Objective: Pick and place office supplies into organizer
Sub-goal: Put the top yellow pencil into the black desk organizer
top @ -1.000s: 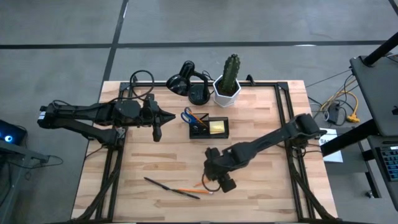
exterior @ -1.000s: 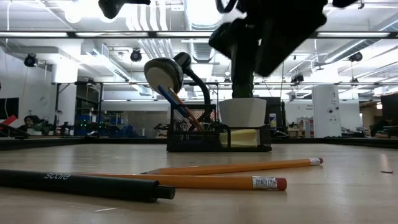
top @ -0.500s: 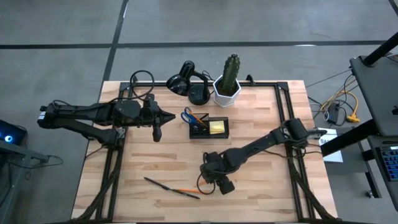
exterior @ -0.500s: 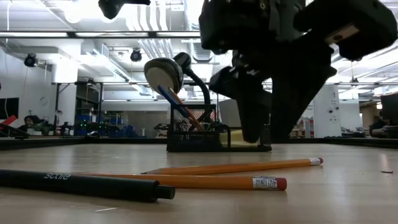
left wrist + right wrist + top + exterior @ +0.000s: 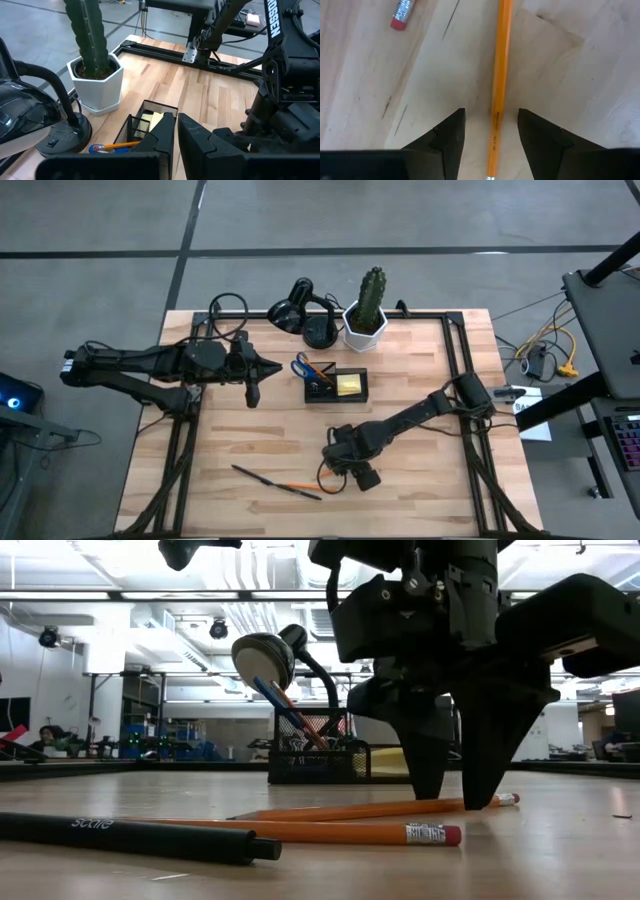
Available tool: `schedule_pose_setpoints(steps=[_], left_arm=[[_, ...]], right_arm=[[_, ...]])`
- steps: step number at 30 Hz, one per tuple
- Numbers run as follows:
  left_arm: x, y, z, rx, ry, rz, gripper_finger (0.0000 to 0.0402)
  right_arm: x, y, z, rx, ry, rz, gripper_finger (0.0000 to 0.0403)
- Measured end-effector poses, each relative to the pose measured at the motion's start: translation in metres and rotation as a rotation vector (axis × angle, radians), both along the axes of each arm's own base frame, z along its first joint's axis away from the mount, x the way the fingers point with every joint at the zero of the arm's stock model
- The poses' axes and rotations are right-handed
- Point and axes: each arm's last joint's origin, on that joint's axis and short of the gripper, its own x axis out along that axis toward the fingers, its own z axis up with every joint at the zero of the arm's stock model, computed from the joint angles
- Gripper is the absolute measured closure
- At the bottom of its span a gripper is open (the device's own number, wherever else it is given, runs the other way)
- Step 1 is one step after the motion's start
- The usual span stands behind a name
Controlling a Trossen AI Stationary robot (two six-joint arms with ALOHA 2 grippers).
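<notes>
Right wrist view: pencil (image 5: 499, 85) on the table, centred between the open fingers of the right gripper (image 5: 490, 131), long axis crossing the gap. Left gripper (image 5: 253, 392), closed, well apart near the organizer (image 5: 336, 387).

table (image 5: 400, 370): pale wood, matt | organizer (image 5: 336, 387): black wire mesh | pencil (image 5: 500, 85): glossy orange
</notes>
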Motion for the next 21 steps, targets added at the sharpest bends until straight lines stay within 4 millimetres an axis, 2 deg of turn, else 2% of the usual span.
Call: schedule_pose_setpoints(steps=[6,13,21], left_arm=[[0.0000,0.0000,0.0000,0.000,0.000,0.000,0.0394],[0.0000,0.0000,0.0000,0.000,0.000,0.000,0.0394],[0.0000,0.0000,0.0000,0.000,0.000,0.000,0.0394]], right_arm=[[-0.0004,-0.0004,-0.0007,-0.005,0.000,0.016,0.0259],[-0.0004,-0.0025,-0.0019,-0.074,-0.021,0.004,0.0305],[-0.0003,-0.0030,-0.0020,-0.077,-0.022,0.009,0.0358]])
